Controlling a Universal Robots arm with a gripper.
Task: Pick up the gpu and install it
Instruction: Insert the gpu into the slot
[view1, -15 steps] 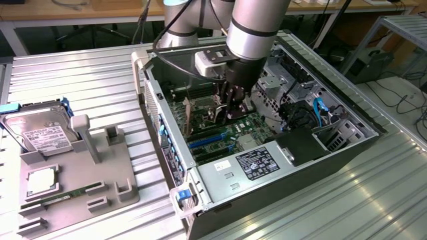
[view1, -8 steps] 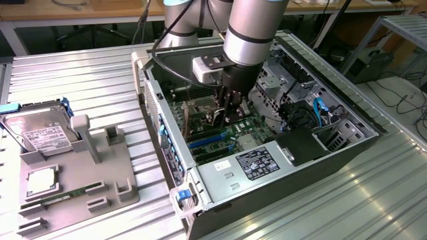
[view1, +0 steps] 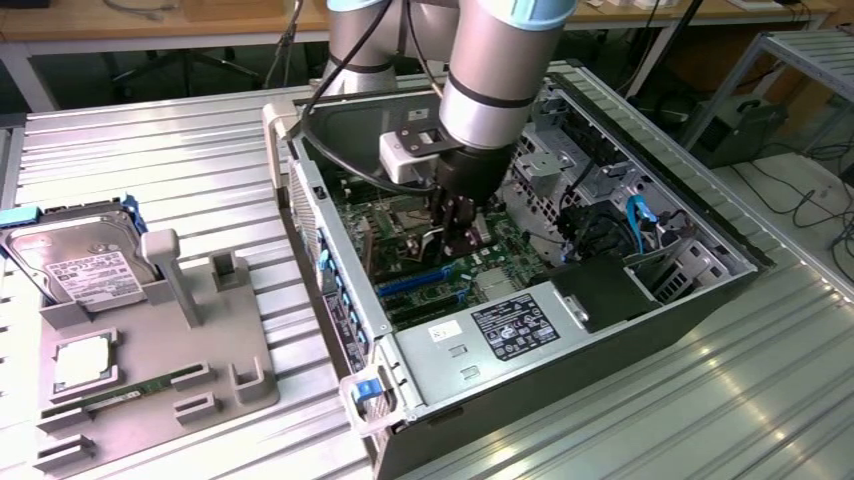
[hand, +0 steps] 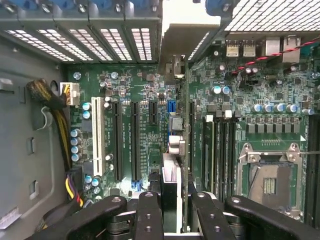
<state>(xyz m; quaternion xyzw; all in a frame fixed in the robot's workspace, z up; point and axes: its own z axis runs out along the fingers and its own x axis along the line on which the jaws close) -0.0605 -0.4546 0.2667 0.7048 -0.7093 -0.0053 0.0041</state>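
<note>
Green circuit board, edge-on: the gpu (hand: 181, 150) is held upright between the narrowly parted fingers (hand: 150, 215) of the gripper (view1: 458, 232), inside the open computer case (view1: 694, 290), just above the motherboard (hand: 145, 100). At nine o'clock of the card in the wrist view, long black expansion slots (hand: 134, 142) are seen; at three o'clock, the CPU socket (hand: 270, 175). Risk is judged: if the card's edge is misaligned with its slot, the connector could be jammed or components struck.
</note>
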